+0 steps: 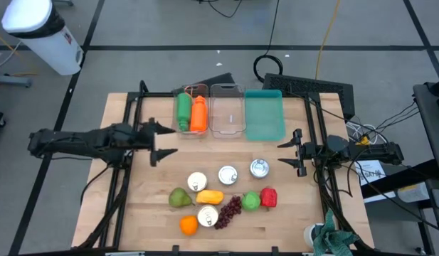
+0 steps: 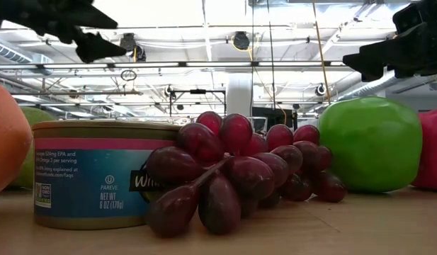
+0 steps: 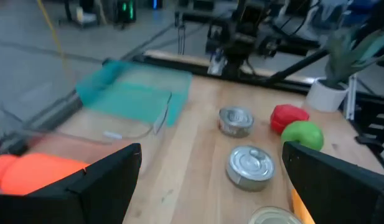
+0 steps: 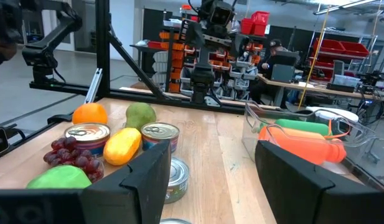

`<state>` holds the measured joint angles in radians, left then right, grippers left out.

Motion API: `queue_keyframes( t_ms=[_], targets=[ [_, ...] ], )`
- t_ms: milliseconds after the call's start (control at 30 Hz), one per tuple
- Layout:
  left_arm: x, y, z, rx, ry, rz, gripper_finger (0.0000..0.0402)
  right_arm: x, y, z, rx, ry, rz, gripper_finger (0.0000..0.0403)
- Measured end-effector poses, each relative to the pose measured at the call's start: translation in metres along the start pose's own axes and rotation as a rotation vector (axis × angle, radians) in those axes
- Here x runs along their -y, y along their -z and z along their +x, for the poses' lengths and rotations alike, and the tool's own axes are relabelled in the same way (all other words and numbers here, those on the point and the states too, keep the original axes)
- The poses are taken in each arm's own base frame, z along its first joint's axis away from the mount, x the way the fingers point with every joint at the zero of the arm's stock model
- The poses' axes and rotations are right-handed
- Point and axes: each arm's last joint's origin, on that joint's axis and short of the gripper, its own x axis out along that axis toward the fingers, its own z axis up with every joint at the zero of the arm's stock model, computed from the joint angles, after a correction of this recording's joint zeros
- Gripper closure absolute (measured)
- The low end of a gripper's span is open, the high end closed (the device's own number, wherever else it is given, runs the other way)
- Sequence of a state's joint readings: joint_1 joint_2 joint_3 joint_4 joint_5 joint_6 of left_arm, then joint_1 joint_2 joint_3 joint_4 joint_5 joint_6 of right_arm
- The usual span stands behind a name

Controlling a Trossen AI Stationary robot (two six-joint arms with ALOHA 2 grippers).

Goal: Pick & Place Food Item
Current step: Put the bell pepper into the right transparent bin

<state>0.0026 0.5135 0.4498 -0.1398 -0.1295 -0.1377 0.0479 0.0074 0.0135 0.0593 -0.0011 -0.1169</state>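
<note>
The left end effector hangs above the tabletop with its fingers spread wide and nothing between them, just beside the clear bin that holds a green bottle and an orange bottle. The right end effector is likewise open and empty, hovering just beside the teal bin on its near side.

Taking that teal bin as the landmark: an empty clear bin stands against it, between it and the bottle bin. Nearer the front edge lie three silver-topped cans, the closest just below the teal bin, the next and a third farther toward the left arm. Beyond them sit a red pepper, a green apple, a bunch of dark red grapes, a yellow fruit, a pear, an orange and a fourth can.

The tabletop is pale wood planking in a black metal frame, on a grey floor with dark lines. A white bin stands on the floor; a small potted plant sits at the front corner. Behind is a workshop with racks, red boxes and ceiling pipes.

The can's blue label reads "NET WT 6 OZ (170g)", "PAREVE" and a "NON GMO" mark; larger white lettering is partly hidden by the grapes.
</note>
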Motion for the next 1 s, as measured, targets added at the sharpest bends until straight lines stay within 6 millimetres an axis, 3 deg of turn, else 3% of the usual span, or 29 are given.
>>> queue_keyframes(
  t_ms=[233, 433, 700, 1000],
  targets=[
    [-0.005, 0.011, -0.034, 0.102, 0.026, 0.033, 0.0002, 0.000, 0.000, 0.000, 0.000, 0.000, 0.000, 0.0183],
    [-0.008, 0.027, -0.047, 0.180, 0.083, 0.046, 0.0002, 0.000, 0.000, 0.000, 0.000, 0.000, 0.000, 0.0183],
    [-0.008, 0.056, -0.033, 0.227, 0.162, 0.041, 0.0002, 0.000, 0.000, 0.000, 0.000, 0.000, 0.000, 0.0183],
    [-0.007, 0.076, -0.023, 0.207, 0.218, 0.048, 0.0002, 0.001, -0.005, 0.000, 0.056, 0.007, 0.000, 0.0183]
  ],
)
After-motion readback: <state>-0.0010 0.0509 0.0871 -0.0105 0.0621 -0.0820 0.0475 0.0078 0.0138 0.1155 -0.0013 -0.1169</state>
